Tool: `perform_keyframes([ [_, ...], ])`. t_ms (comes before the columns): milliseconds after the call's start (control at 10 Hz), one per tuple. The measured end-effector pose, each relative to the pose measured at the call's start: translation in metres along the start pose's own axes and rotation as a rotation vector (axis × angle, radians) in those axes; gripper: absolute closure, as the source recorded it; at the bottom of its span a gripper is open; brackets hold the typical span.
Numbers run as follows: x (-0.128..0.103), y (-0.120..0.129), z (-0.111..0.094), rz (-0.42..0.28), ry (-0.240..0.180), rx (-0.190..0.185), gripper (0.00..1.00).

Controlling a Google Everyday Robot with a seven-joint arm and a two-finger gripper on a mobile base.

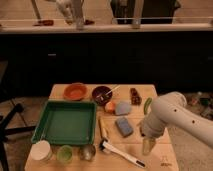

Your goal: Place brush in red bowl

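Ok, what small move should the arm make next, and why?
Probably lower the pincer, slightly left, onto the brush handle. The pincer hangs open and empty close to the handle's dark end, and the brush lies flat near the table's front edge, far from the red bowl at the back.

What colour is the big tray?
The tray is green, camera view; the gripper hovers near the brush.

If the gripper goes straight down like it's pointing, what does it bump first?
Probably the bare table, right beside the brush, near its handle end. The gripper hangs open, pointing down at the table's right front. Depth is unclear, so it might clip the handle.
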Motion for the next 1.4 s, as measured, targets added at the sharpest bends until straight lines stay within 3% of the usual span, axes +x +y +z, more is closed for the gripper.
perform_keyframes([
  [300, -0.005, 0.021, 0.037, 0.01, 0.013, 0.018, 0.2],
  [600, -0.008, 0.031, 0.06, 0.035, 0.007, 0.006, 0.2],
  [1100, -0.009, 0.03, 0.059, 0.036, 0.006, 0.007, 0.2],
  [1400, -0.008, 0.036, 0.069, 0.066, -0.017, 0.039, 0.2],
])
